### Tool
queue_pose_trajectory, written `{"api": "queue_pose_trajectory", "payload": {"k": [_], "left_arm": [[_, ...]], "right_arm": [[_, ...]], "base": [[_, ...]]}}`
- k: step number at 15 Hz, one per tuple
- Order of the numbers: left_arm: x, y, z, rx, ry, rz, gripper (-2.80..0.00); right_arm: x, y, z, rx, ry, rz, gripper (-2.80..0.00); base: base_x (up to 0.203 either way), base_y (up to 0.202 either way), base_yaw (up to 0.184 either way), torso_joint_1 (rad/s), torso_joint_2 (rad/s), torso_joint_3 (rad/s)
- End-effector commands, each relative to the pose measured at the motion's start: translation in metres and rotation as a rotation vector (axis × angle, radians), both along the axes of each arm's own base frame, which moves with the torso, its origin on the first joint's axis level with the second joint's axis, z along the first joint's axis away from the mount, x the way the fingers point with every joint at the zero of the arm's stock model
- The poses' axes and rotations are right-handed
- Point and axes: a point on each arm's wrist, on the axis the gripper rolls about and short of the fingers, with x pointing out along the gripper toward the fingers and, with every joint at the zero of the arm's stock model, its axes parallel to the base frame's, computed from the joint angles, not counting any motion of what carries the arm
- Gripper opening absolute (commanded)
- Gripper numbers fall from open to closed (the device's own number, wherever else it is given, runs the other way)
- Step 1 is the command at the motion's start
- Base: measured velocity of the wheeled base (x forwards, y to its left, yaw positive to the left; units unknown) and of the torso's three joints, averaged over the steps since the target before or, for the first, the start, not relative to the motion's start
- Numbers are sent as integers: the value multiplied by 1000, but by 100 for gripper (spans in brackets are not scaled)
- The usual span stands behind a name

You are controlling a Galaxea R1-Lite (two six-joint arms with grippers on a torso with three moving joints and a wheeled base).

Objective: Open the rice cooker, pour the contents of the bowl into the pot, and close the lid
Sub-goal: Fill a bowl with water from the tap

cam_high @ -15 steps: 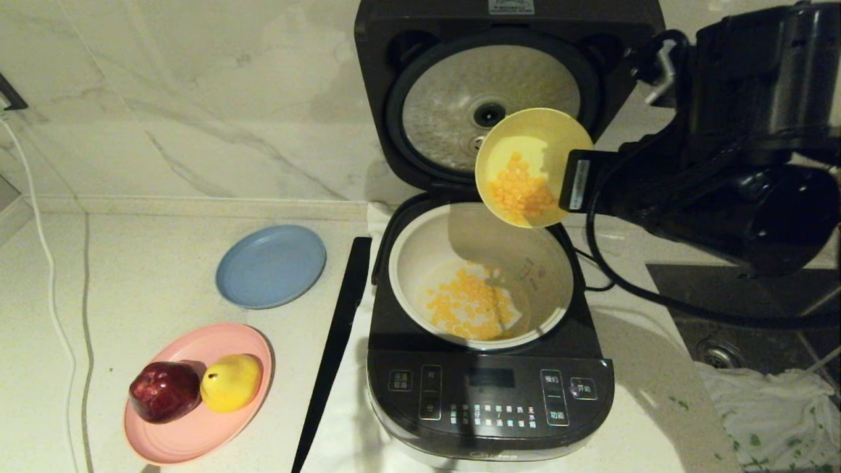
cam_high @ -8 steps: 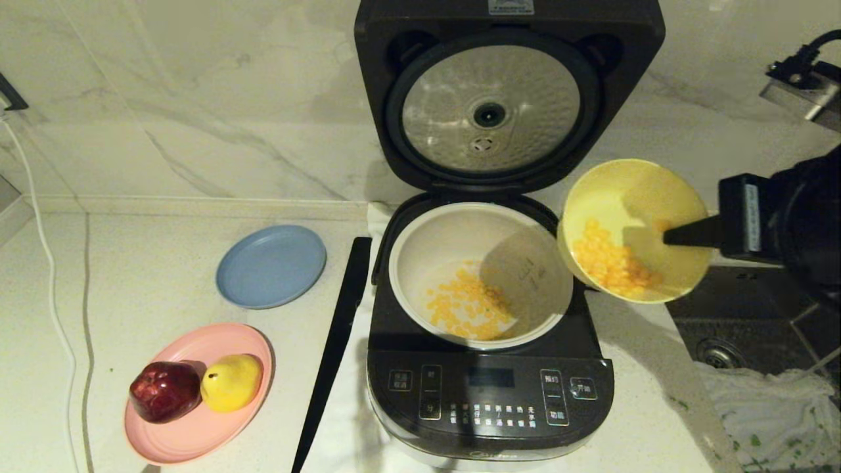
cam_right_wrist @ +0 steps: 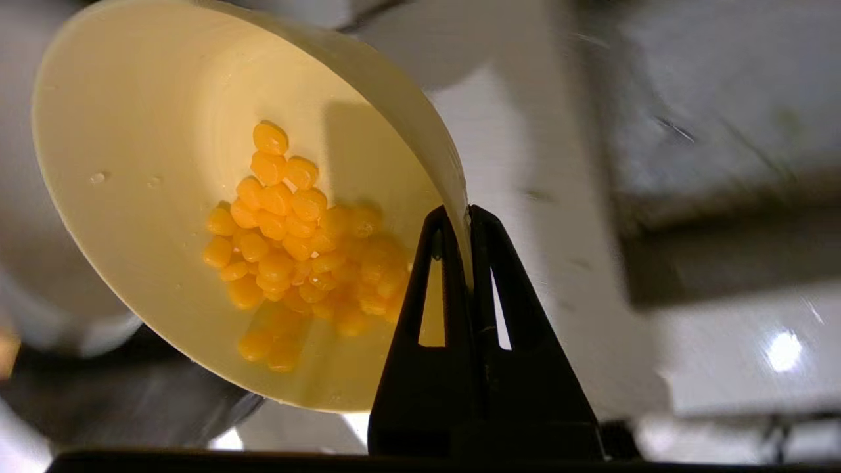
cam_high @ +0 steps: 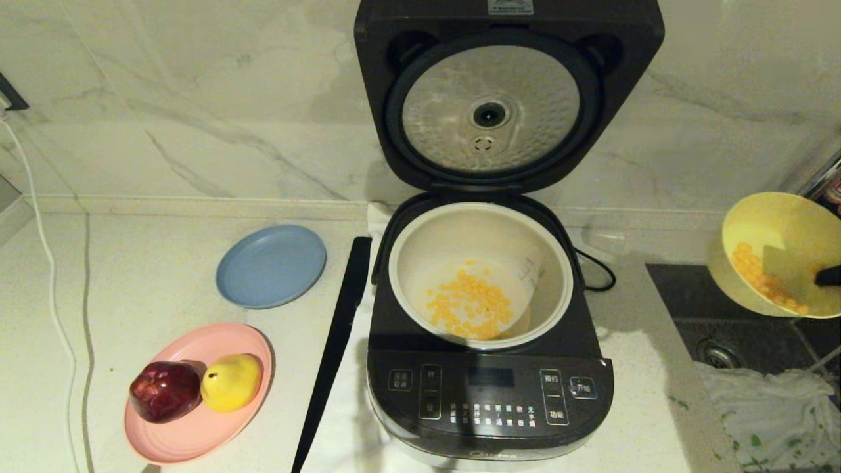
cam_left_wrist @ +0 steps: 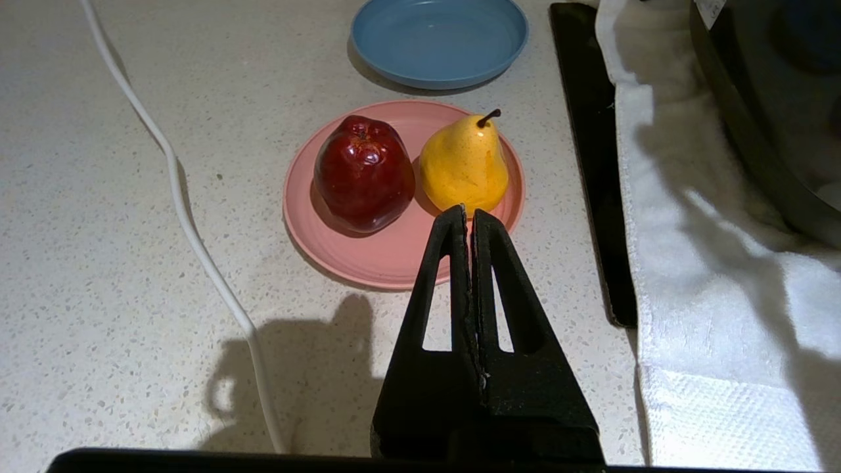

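The dark rice cooker (cam_high: 489, 394) stands open, its lid (cam_high: 493, 108) upright with the dimpled silver plate facing me. Yellow kernels (cam_high: 470, 305) lie in the cream inner pot (cam_high: 420, 246). Far right, over the sink, the pale yellow bowl (cam_high: 782, 230) hangs tilted with more kernels (cam_high: 762, 279) (cam_right_wrist: 289, 243) inside. My right gripper (cam_right_wrist: 468, 213) is shut on the bowl's rim (cam_right_wrist: 420, 131); only a fingertip (cam_high: 826, 276) shows in the head view. My left gripper (cam_left_wrist: 468, 211) is shut and empty, low over the counter near the pink plate (cam_left_wrist: 368, 253).
The pink plate (cam_high: 190, 427) holds a red apple (cam_high: 164, 391) and a yellow pear (cam_high: 230, 381). A blue plate (cam_high: 271, 266) and a black strip (cam_high: 335, 341) lie left of the cooker. A dark sink (cam_high: 742, 328) and white cloth (cam_high: 769, 407) are at right. A white cable (cam_high: 46, 263) runs at left.
The right arm has swung the bowl from above the pot out to the far right over the sink. Kernels still sit in the bowl. The left arm has not moved.
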Motion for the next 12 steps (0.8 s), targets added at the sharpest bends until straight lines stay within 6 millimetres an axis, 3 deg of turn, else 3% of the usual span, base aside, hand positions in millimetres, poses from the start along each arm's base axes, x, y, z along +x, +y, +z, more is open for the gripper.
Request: {"api": "queue_pose_trajectory", "payload": {"k": [1,4,7,10,12], "left_arm": [[1,0,-2,0,8,0,-280],[1,0,-2,-1,8,0,-280],[1,0,-2,0,8,0,-280],[1,0,-2,0,8,0,-280],[1,0,-2,0,8,0,-280]], "right_arm": [[6,-51,-23,86,88,-206,-280],[19,-134,-71,222,177,-437,-280],[8,-209,-123,332,229,-583,-280],[-8,-260,-164,396,244,-669,-280],[-15,-280,-183,411,248,-697,-280]], "base": [[0,0,0,0,0,0],[0,0,0,0,0,0],[0,0,0,0,0,0],[0,0,0,0,0,0],[0,0,0,0,0,0]]}}
